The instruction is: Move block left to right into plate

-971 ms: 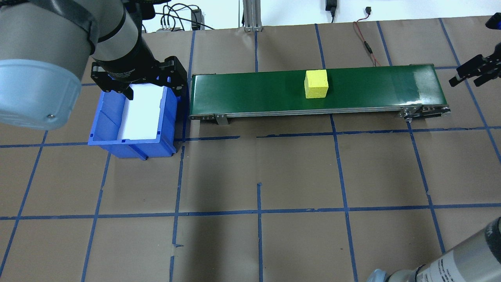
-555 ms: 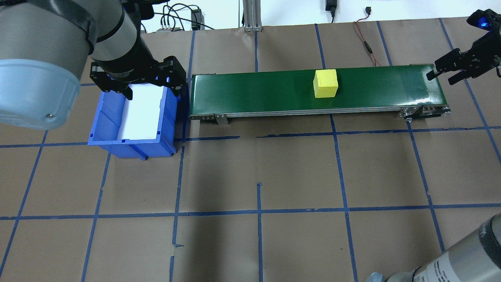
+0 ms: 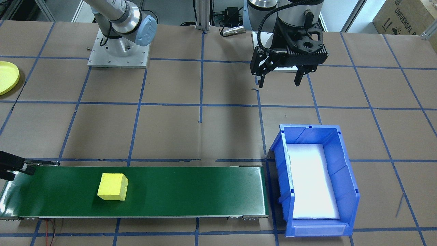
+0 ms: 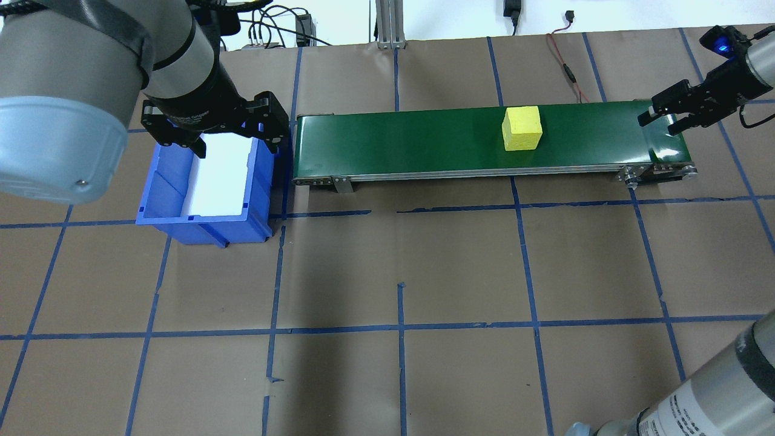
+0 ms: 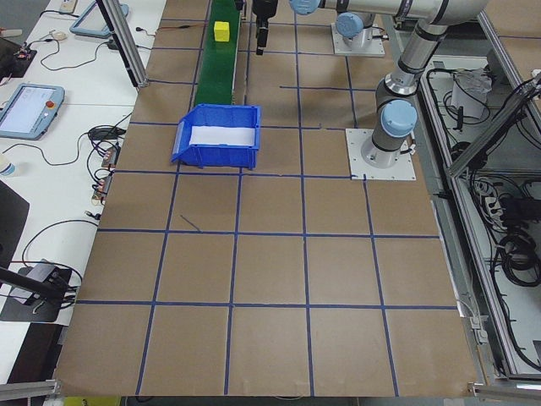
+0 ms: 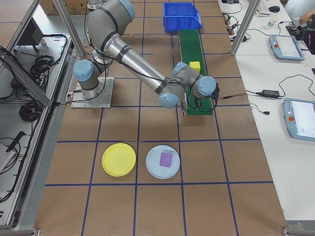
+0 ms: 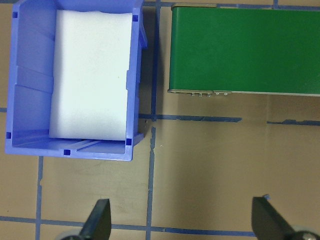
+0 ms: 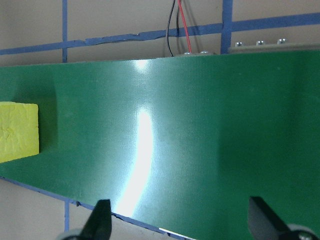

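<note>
The block point(image 4: 522, 128) is a yellow cube riding on the green conveyor belt point(image 4: 412, 142), right of its middle; it also shows as the block point(image 3: 113, 187) and at the left edge of the right wrist view as the block point(image 8: 17, 131). My right gripper point(image 4: 659, 123) hangs open over the belt's right end, apart from the block. My left gripper point(image 4: 236, 142) is open and holds nothing, hovering by the blue bin point(image 4: 260, 181). The yellow plate point(image 6: 118, 159) lies on the table on the robot's right, seen also as the plate point(image 3: 6, 77).
The blue bin point(image 3: 344, 171) holds a white foam pad and sits at the belt's left end. A light blue plate point(image 6: 153, 169) with a purple square on it lies beside the yellow plate. Cables run behind the belt.
The block has travelled to the right along the belt. My right gripper has come in from the right edge to the belt's right end. The left arm has hardly moved.
</note>
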Robot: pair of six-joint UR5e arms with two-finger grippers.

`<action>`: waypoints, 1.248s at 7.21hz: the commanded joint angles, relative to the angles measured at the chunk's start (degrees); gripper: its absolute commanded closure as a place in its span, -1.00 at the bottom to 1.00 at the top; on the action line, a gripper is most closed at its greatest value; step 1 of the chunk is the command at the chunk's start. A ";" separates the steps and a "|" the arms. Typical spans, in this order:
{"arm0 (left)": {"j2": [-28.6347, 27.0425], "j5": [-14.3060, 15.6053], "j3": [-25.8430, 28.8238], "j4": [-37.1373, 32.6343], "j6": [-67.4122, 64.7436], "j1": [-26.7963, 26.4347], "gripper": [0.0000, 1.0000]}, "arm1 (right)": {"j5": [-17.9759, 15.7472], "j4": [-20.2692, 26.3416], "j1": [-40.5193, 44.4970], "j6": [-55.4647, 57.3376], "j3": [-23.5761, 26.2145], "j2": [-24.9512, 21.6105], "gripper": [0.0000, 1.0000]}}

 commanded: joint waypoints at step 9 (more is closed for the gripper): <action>0.04 -0.05 -0.46 0.67 0.32 1.11 -1.00 | 2.03 -0.12 0.01 -0.74 0.90 -0.19 -0.91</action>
